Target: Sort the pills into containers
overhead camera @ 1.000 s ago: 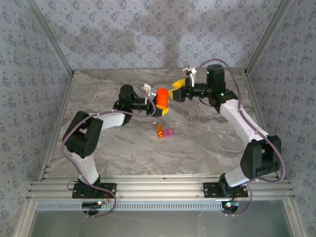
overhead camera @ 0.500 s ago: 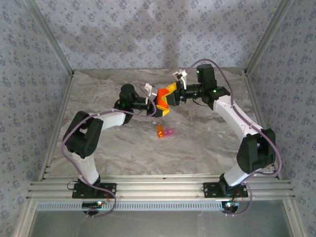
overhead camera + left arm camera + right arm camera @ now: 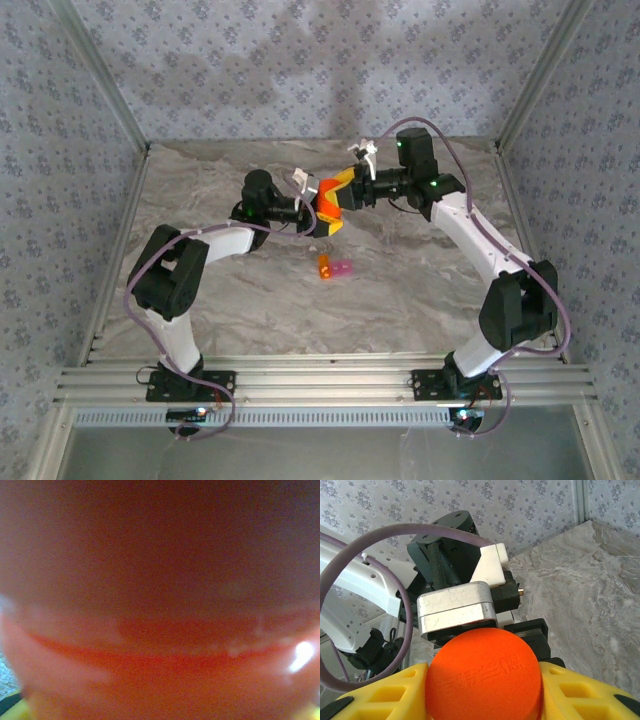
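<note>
Two arms share a grey marbled desk [image 3: 250,300] boxed in by blue-grey flower-patterned walls [image 3: 300,70], with slanting aluminium posts [image 3: 100,80] at the corners and a ribbed aluminium rail [image 3: 320,385] along the near edge, where the bases are bolted. Plenty of bare marble lies open to the front and on both sides; all the crowding is toward the rear middle, where both hands meet above the surface. The left hand [image 3: 322,218] is clamped on an opaque orange cylindrical bottle [image 3: 327,198], so close to its own wrist camera that the bottle is just an orange blur there. The right hand [image 3: 340,188] comes in from the other side, and its wrist view has the yellow foam-like fingers [image 3: 395,695] pressed against both sides of the round orange cap [image 3: 482,675], gripping it. Down on the desk, in front of the hands and apart from them, sit the two tiny translucent joined boxes [image 3: 334,268], orange on the left and pink on the right; what is inside them is too small to tell.
</note>
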### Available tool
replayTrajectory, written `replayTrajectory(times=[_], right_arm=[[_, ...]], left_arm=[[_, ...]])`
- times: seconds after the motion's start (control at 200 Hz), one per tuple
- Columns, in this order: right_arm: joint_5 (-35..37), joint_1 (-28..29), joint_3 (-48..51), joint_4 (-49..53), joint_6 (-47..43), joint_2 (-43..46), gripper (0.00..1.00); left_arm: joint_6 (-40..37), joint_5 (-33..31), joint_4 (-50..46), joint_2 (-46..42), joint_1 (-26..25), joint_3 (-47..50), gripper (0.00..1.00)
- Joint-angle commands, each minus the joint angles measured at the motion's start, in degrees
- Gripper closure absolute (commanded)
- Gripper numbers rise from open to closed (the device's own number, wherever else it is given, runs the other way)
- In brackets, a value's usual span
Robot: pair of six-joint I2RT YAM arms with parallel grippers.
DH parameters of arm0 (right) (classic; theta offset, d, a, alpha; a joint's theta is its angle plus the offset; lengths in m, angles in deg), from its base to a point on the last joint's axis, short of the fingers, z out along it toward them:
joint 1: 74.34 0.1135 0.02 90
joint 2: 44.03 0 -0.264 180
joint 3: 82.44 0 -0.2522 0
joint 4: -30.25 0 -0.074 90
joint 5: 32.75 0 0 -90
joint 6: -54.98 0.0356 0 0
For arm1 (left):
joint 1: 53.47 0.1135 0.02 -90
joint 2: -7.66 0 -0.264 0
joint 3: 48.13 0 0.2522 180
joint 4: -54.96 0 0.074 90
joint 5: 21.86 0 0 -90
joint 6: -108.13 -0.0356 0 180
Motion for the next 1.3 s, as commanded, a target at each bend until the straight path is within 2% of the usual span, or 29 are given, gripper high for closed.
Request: replayTrajectory(times=[0.0,0.265,0.365,0.46,0.615,0.74,0.9,0.98,1.054,1.164,1.294], right_arm=[[6.07,1.50,3.80,-4.06,4.26,0.99,0.61],[31.08,4.20,21.07,-24.61,20.22,6.54,0.69],[37.56,6.64,25.33,-30.30,24.04,7.05,0.69],[39.53,8.88,26.38,-32.53,24.83,6.42,0.69],[37.42,9.30,24.95,-32.12,24.42,5.40,0.66],[33.17,6.60,23.12,-29.62,22.80,6.22,0.60],[15.91,-0.57,19.82,-27.52,20.07,7.36,0.34],[6.33,-3.84,18.04,-26.02,17.98,7.91,0.29],[0.46,-5.39,15.66,-22.43,14.97,8.23,0.28],[-1.92,-5.27,9.40,-11.51,7.82,6.95,0.27],[-2.13,-4.65,5.02,-5.67,4.08,4.45,0.26]], left_arm=[[-0.59,-1.11,2.58,-1.33,-0.62,-1.35,1.00],[-1.86,-11.69,7.57,-3.94,-0.89,2.14,1.00],[-2.30,-13.34,8.17,-4.40,-1.40,2.39,1.00],[-2.45,-13.45,8.17,-4.26,-1.76,2.13,1.00],[-2.54,-13.53,8.24,-3.91,-1.86,2.36,1.00],[-2.72,-13.14,7.99,-3.81,-1.53,2.63,1.00],[-2.27,-11.40,8.18,-3.56,-0.25,3.07,1.00],[-1.84,-9.74,8.22,-3.31,0.38,2.92,1.00],[-1.44,-8.26,8.11,-3.06,0.74,2.81,1.00],[-0.51,-5.50,7.86,-2.29,1.04,2.05,1.00],[1.50,-2.19,8.30,-1.13,1.04,0.97,1.00]])
